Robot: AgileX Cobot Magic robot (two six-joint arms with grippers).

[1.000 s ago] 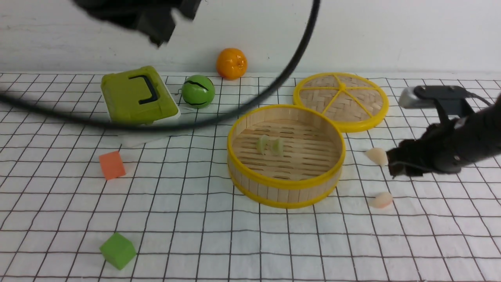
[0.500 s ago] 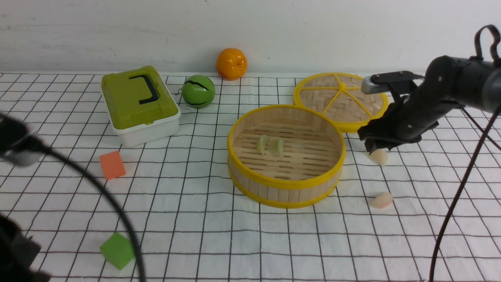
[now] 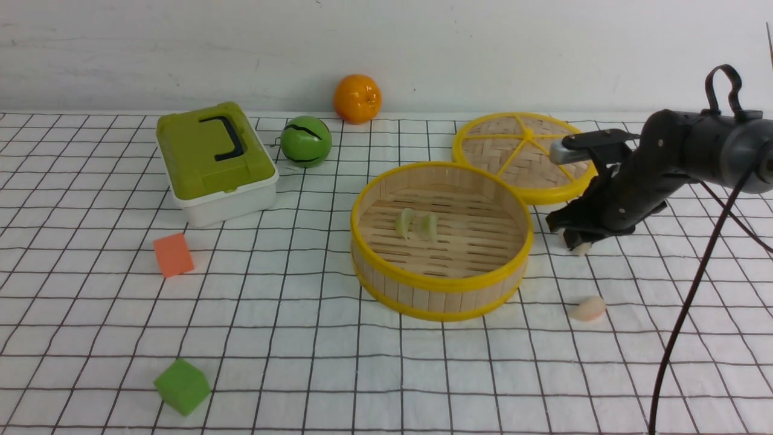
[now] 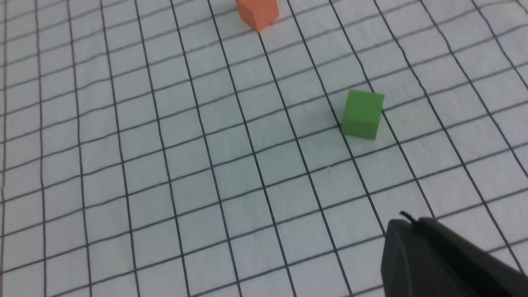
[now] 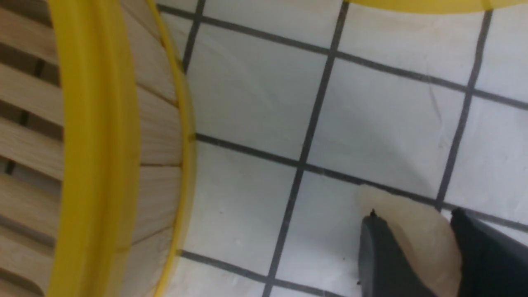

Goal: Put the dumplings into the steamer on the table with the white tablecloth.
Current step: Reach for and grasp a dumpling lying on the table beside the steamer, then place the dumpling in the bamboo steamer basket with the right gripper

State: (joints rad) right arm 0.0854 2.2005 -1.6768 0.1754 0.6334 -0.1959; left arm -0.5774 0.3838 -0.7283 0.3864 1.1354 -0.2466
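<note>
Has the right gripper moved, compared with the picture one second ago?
Yes. In the front view the right gripper has come closer to the steamer and now straddles the whitish dumpling.

Bright, even light falls from above; shadows on the counter (image 3: 374,368) are faint and soft-edged. The front view is sharp, its grid lines bowing slightly toward the edges. The left wrist view is cool-tinted and softer, with a weak shadow beside the green cube (image 4: 363,113). In the right wrist view the close fingers (image 5: 383,260) blur, and the pale dumpling (image 5: 416,231) seems slightly washed out.
</note>
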